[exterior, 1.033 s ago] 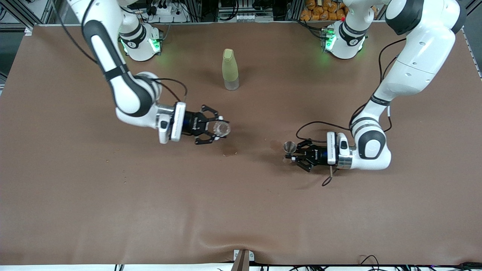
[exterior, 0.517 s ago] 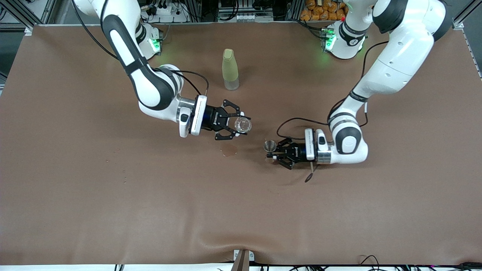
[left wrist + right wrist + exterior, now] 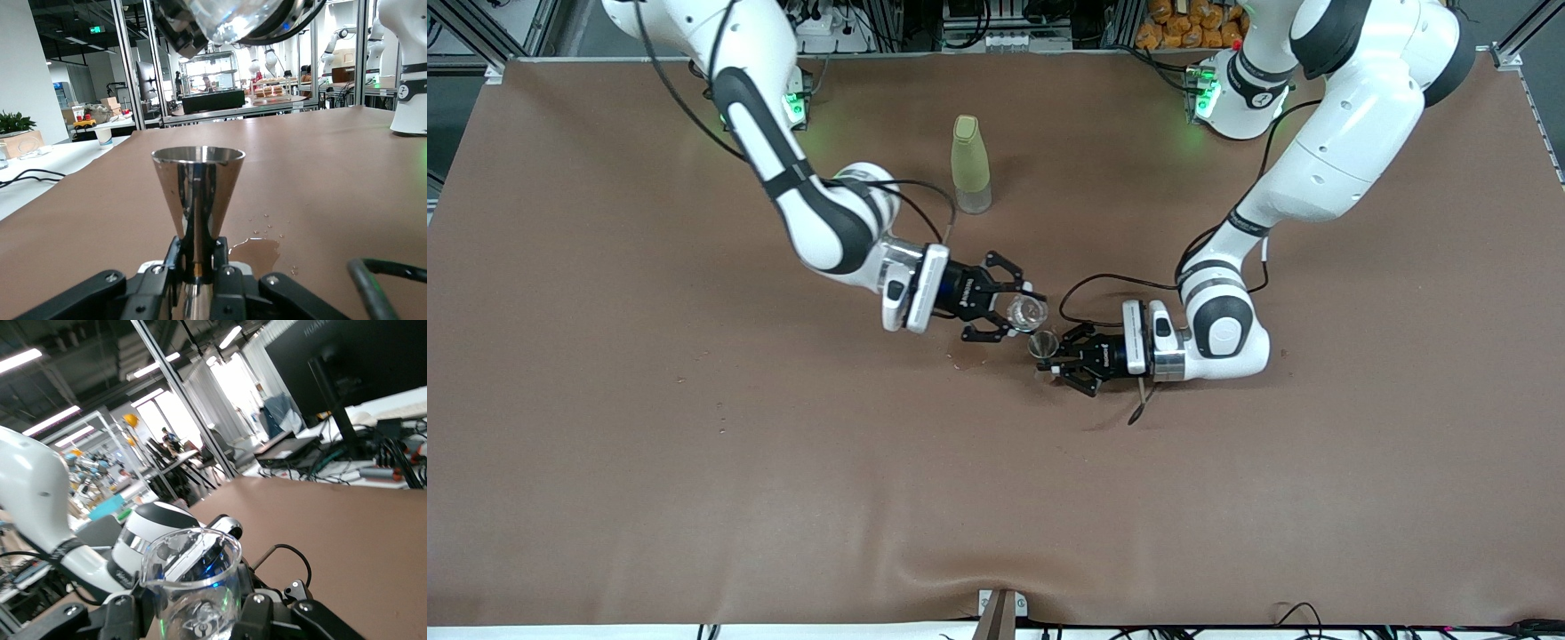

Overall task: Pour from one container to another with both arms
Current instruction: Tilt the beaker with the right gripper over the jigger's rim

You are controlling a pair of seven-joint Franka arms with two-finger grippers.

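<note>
Front view: right gripper (image 3: 1021, 313) sits just left of frame centre, fingers clamped on the clear cup (image 3: 1027, 311); cup is lifted off the brown table (image 3: 694, 462); left gripper (image 3: 1052, 356) is just below and right of it, fingers pinched on the narrow stem of the small cone glass (image 3: 1041, 344); cone glass rim sits right beside the cup, slightly lower in frame; the two nearly touch, can't tell if they do; yellow-green bottle (image 3: 970, 164) stands upright in the upper centre, well apart from both grippers; faint wet patch (image 3: 966, 360) on the table just left of the cone glass.

Left wrist view: cone glass (image 3: 198, 193) stands upright in frame centre, mouth up, shiny and reflective; black fingers (image 3: 175, 263) squeeze its thin lower part at the bottom edge; clear cup (image 3: 237, 17) hangs at top centre, above the cone glass, held by the other arm's gripper; small puddle (image 3: 257, 248) and droplets on the table at lower right of centre.

Right wrist view: clear cup (image 3: 192, 583) fills bottom centre, rim up, pressed between the black fingers (image 3: 257, 613); left arm's white and black wrist (image 3: 143, 537) shows just past the cup at mid left.
</note>
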